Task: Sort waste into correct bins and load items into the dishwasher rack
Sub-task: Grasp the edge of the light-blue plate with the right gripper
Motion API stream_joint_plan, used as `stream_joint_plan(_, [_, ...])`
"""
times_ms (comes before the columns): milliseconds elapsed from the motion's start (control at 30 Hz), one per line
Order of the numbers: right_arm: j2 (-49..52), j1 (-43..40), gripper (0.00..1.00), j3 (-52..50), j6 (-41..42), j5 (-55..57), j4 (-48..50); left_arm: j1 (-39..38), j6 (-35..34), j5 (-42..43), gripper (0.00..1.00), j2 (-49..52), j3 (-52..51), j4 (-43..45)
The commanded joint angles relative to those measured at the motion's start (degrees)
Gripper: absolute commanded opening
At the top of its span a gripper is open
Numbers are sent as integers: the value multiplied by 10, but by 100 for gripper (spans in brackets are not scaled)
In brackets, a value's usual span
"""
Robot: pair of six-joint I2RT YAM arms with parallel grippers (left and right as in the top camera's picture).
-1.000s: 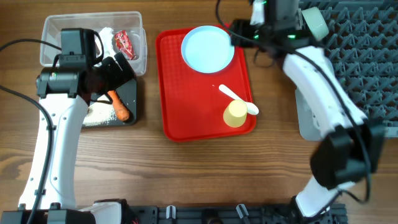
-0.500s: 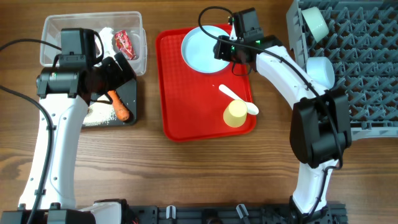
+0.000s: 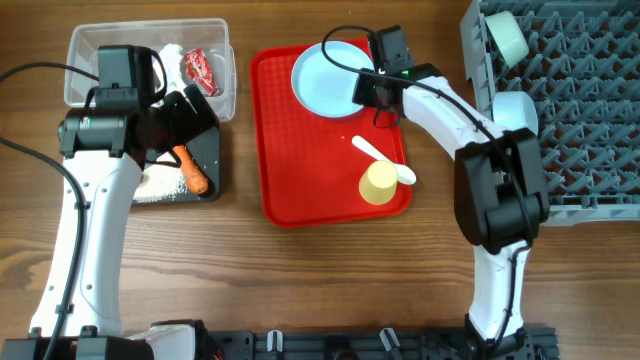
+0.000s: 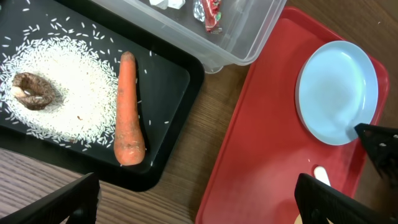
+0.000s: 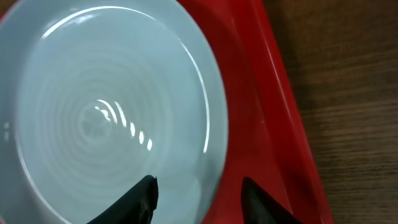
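Note:
My right gripper (image 3: 368, 92) (image 5: 199, 202) is open, low over the red tray, its jaws either side of the right rim of the pale blue plate (image 3: 328, 76) (image 5: 112, 112). My left gripper (image 3: 183, 120) (image 4: 202, 211) is open and empty above the black tray (image 3: 208, 150) (image 4: 180, 74). That tray holds the carrot (image 3: 193, 170) (image 4: 127, 118), rice (image 4: 62, 93) and the brown lump (image 4: 34, 90). The clear tub (image 3: 90, 50) holds the tissue (image 3: 168, 55) and red wrapper (image 3: 200, 70). The white spoon (image 3: 382, 160) and yellow cup (image 3: 380, 183) stand on the red tray. The mint bowl (image 3: 508, 38) and light blue bowl (image 3: 515, 108) sit in the rack (image 3: 580, 100).
The flat red tray (image 3: 300, 170) (image 5: 267, 106) lies mid-table between the bins and the grey rack. The rack's left wall stands close to my right arm. Bare wood lies along the table's front. Cables trail from both arms.
My right gripper has come down over the plate's right rim. The left arm has not moved.

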Motion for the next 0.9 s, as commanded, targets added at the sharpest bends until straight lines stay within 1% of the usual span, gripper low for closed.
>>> stream_joint_plan(0, [11,-9,40,3,21,11,4,-3,-5,-10,100,3,7,1])
stream_joint_plan(100, [20,-9,35,3,21,1,10,-3,-5,-10,100,3,7,1])
stream_joint_plan(267, [24,-9,21,3,21,-3,18,-3,-5,-10,100,3,7,1])
stream_joint_plan(400, [26,-9,13,3,21,-6,21,-3,-5,-10,100,3,7,1])
stream_joint_plan(500, [36,-9,11,3,22,-34,35,-3,-5,-10,100,3,7,1])
stream_joint_plan(567, [48,-9,11,3,35,-48,40,-3,-5,-10,100,3,7,1])
stream_joint_plan(667, [58,-9,8,3,51,-69,42,-3,-5,-10,100,3,7,1])
stream_joint_plan(733, [59,-9,5,3,51,-75,43,-3,-5,-10,100,3,7,1])
stream_joint_plan(867, [59,-7,4,3,62,-75,40,-3,-5,-10,100,3,7,1])
